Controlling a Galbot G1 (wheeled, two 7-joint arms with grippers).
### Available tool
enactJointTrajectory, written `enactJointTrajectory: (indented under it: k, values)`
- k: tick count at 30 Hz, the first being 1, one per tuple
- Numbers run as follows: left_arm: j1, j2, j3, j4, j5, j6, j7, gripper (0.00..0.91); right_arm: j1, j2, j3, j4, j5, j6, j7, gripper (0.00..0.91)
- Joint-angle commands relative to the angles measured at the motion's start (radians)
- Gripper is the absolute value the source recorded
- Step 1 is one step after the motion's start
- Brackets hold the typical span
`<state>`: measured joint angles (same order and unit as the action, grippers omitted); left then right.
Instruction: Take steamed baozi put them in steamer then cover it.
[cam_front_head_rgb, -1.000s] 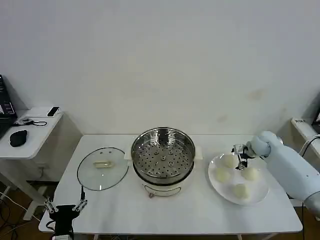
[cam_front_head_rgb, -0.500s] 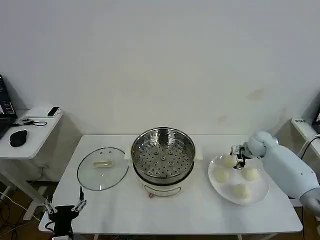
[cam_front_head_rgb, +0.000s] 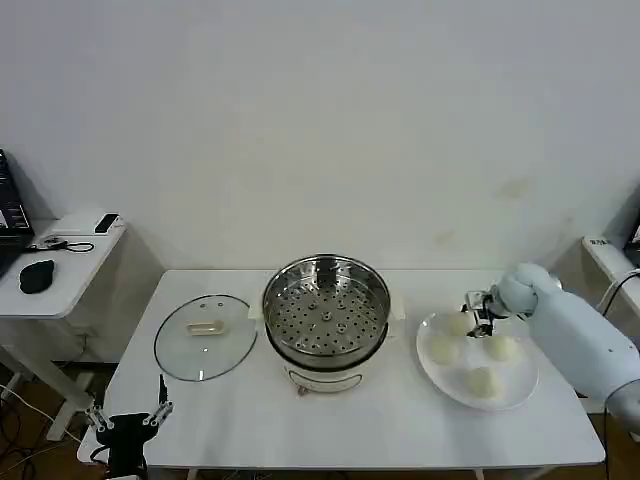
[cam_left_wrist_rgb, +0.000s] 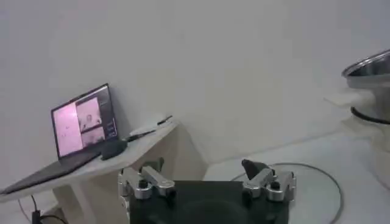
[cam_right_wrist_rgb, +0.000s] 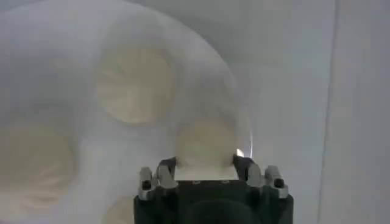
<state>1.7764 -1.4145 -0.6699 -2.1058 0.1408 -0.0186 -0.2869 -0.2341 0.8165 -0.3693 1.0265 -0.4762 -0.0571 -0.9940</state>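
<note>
Head view: the left gripper (cam_front_head_rgb: 128, 420), fingers spread wide, idles at the near table edge. Rightward, the right gripper (cam_front_head_rgb: 478, 313) has settled onto the farthest of four cream-white round steamed baozi (cam_right_wrist_rgb: 205, 143) on the flat white plate (cam_front_head_rgb: 515, 392), fingers flanking it; pickup seems imminent. The shiny round steel steamer (cam_front_head_rgb: 326, 310) is empty, the clear glass cover (cam_front_head_rgb: 205, 336) left of it. No legible writing.

In the right wrist view the right end effector (cam_right_wrist_rgb: 206, 165) covered the near side of one baozi (cam_right_wrist_rgb: 206, 143), and a second baozi (cam_right_wrist_rgb: 120, 213) was cut off by the picture's edge. The left wrist view cut off the steamer (cam_left_wrist_rgb: 372, 79) and the cover (cam_left_wrist_rgb: 314, 192). The laptop (cam_left_wrist_rgb: 82, 125) screen was too blurred to read.
</note>
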Motion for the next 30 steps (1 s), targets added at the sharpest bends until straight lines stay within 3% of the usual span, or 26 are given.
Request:
enactJointTrajectory:
  k: [1, 10, 16, 20, 30]
  values:
    - [0.004, 0.001, 0.001, -0.004, -0.001, 0.0, -0.003, 0.907, 0.016, -0.071, 0.001, 0.098, 0.05, -0.004, -0.009, 0.635]
    - [0.013, -0.002, 0.006, -0.003, -0.016, 0.003, -0.018, 0.907, 0.169, -0.228, -0.083, 0.251, 0.214, -0.005, -0.029, 0.635]
    - [0.017, 0.002, 0.009, -0.01, -0.028, 0.011, -0.028, 0.907, 0.334, -0.271, -0.17, 0.336, 0.347, -0.016, -0.047, 0.645]
    - [0.024, 0.005, 0.004, -0.024, -0.04, 0.018, -0.03, 0.907, 0.458, -0.233, -0.277, 0.36, 0.423, -0.038, -0.067, 0.645]
    - [0.011, 0.01, -0.011, -0.025, -0.05, 0.024, -0.027, 0.907, 0.663, 0.015, -0.498, 0.307, 0.487, -0.044, -0.067, 0.645]
